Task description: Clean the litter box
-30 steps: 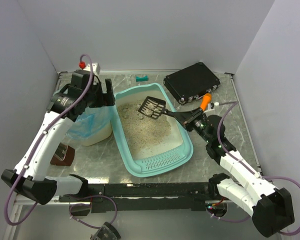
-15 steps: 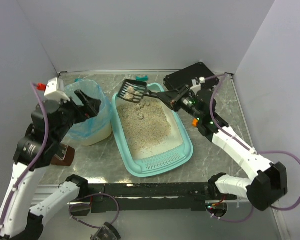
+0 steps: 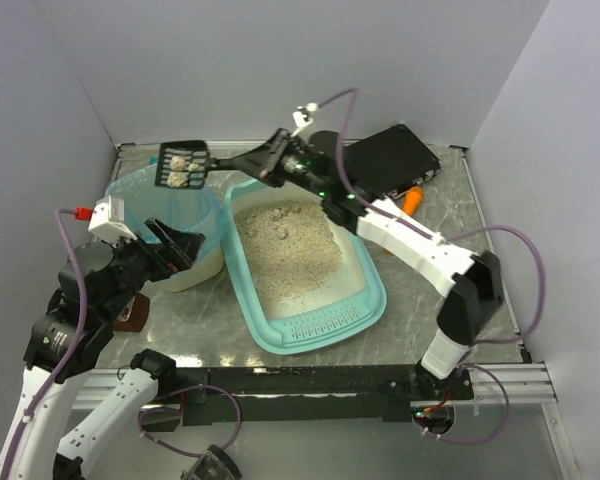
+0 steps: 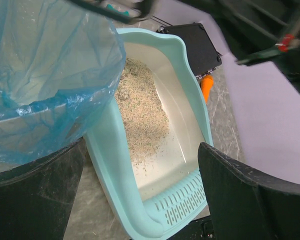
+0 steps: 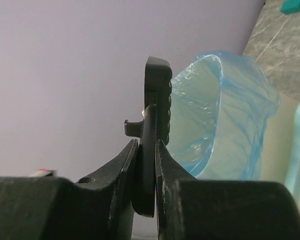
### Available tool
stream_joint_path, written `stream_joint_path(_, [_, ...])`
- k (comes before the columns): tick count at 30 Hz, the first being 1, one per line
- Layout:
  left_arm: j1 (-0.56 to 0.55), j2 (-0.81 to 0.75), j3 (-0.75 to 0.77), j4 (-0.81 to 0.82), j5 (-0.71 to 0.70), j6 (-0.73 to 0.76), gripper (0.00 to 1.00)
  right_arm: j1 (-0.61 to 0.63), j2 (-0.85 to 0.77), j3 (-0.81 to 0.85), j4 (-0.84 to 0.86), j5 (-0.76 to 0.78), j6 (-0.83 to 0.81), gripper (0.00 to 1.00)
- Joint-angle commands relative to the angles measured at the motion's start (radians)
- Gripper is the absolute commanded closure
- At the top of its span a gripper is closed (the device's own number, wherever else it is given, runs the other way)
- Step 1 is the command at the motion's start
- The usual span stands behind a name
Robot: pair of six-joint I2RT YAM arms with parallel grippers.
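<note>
Two robot arms work over a grey marbled table (image 3: 410, 300) enclosed by plain pale walls, seen from above. At the middle of the table sits the litter box (image 3: 320, 323), a teal tray with a cream inner wall; beige litter fills its far half, and its ribbed slotted lip faces the arm bases. Just to its left, touching its rim, stands a white bin lined with a blue bag (image 3: 205, 225). The right gripper (image 3: 248, 162) reaches across the far end of the tray, clamped tight on the handle of a black slotted scoop (image 3: 183, 165). The scoop's head is raised above the bin's far rim and carries pale clumps (image 3: 180, 170). The left gripper (image 3: 177, 243) hovers at the near side of the bin with its jaws spread wide, grasping nothing; its wrist camera looks past the bag into the tray. At the far right corner a black case (image 3: 385, 160) lies flat, with a small orange object (image 3: 411, 201) beside it.
</note>
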Motion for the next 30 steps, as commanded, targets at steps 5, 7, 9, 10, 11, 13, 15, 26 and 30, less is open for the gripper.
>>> stream_joint_path(5, [-0.003,-0.052,0.004,-0.055,-0.054,-0.041,0.03,0.151,0.156,0.249,-0.058,0.171,-0.62,1.0])
stream_joint_path(7, [-0.003,-0.067,-0.002,-0.054,-0.049,-0.045,0.03,0.177,0.158,0.24,-0.018,0.205,-0.719,1.0])
stream_joint_path(9, [-0.003,-0.078,-0.01,-0.045,-0.028,-0.048,0.03,0.203,0.149,0.215,0.059,0.211,-0.825,1.0])
stream_joint_path(10, [-0.003,-0.088,-0.019,-0.035,-0.023,-0.046,0.03,0.209,0.137,0.192,0.08,0.197,-0.852,1.0])
stream_joint_path(11, [-0.003,-0.093,-0.021,-0.034,-0.022,-0.049,0.03,0.215,0.132,0.185,0.097,0.199,-0.9,1.0])
stream_joint_path(13, [-0.005,-0.096,-0.021,-0.038,-0.035,-0.057,0.03,0.234,0.123,0.187,0.105,0.211,-0.932,1.0])
stream_joint_path(15, [-0.005,-0.095,-0.022,-0.037,-0.037,-0.058,0.03,0.254,0.121,0.192,0.108,0.208,-0.995,1.0])
stream_joint_path(26, [-0.003,-0.101,-0.016,-0.037,-0.043,-0.069,0.03,0.363,0.134,0.232,0.102,0.357,-1.359,1.0])
stream_joint_path(30, [-0.002,-0.11,-0.016,-0.047,-0.051,-0.075,0.03,0.366,0.121,0.224,0.11,0.353,-1.376,1.0])
